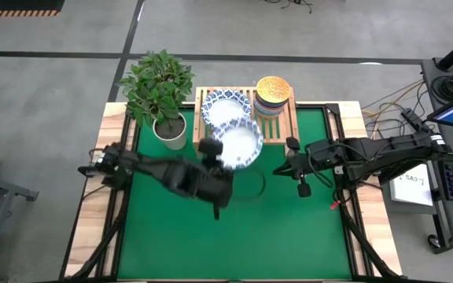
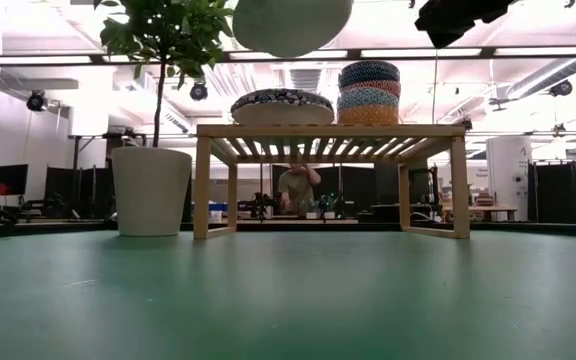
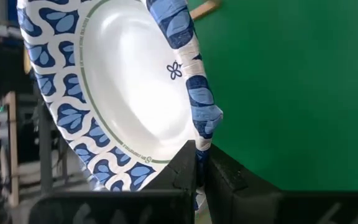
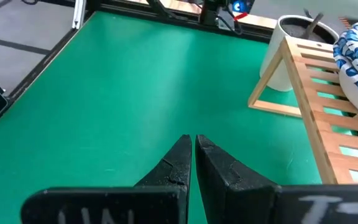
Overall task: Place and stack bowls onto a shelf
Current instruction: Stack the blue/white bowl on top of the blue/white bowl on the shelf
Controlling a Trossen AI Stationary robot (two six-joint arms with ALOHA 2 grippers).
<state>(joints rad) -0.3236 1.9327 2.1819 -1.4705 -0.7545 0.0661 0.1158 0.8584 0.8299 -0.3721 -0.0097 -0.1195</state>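
1. The left gripper (image 3: 196,167) pinches the rim of a wide white bowl (image 1: 241,143) with a blue-patterned edge, holding it in the air just in front of the wooden shelf (image 1: 289,126), tilted on its side.
2. The grip is on a thin slice of rim only. In my judgement the bowl could twist or slip out between the fingers, and drop onto the green table (image 1: 289,228).
3. Another risk: if the bowl stays tilted when lowered, its edge could catch the bowl beneath and fail to nest.
4. On the shelf's left part lies at least one white and blue bowl (image 1: 225,108), the likely spot for stacking.
5. On the right part stands a stack of smaller bowls (image 1: 273,98), a golden yellow one on top; the low view shows orange-red, light blue and a dark patterned one among them. A careless swing could knock this pile.
6. A potted plant (image 1: 160,86) stands left of the shelf, close enough to be brushed.
7. The right gripper (image 4: 192,163) hangs over the table to the right, fingers shut and empty.
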